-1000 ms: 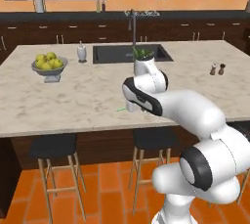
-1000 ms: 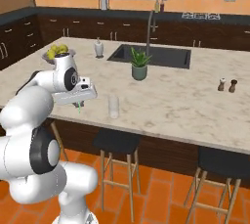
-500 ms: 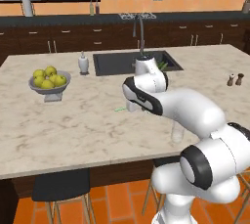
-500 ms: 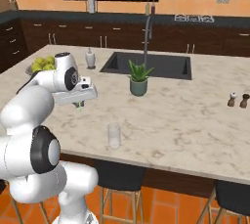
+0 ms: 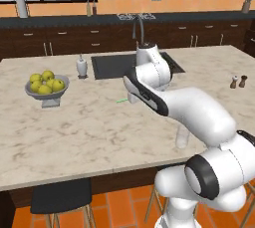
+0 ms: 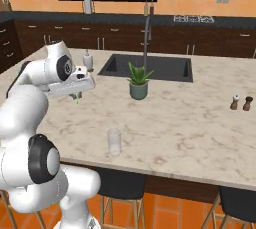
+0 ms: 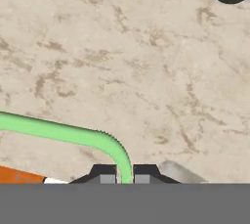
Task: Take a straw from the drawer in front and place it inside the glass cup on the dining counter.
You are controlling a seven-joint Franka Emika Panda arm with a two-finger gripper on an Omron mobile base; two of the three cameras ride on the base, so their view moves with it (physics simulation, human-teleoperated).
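Straw (image 7: 68,134) pinched between the shut fingertips of the gripper (image 7: 125,175) — clamped near its bent end, long part sticking out sideways, carried above the dining counter (image 6: 200,123). Seen in the right base view as a green sliver (image 6: 77,101) under the hand. Mid-transport step: pick from drawer looks done, insertion into glass cup (image 6: 114,141) not yet done. Glass cup stands upright near the front edge of the counter, on the robot's side; gripper (image 6: 76,94) sits farther in from that edge than the cup and off to the cup's left, well apart from it. Next move probably calls for bringing the hand back toward the cup, getting above its rim, tipping the straw closer to vertical, then lowering one end in before release — narrow mouth, little margin for a sideways straw. Room around the cup is open marble on all sides; potted plant (image 6: 138,82) well behind the cup, fruit bowl (image 5: 47,85) and soap dispenser (image 5: 81,66) far off. Risk: cup is close to the front edge, so a nudge from hand or straw could push it off.
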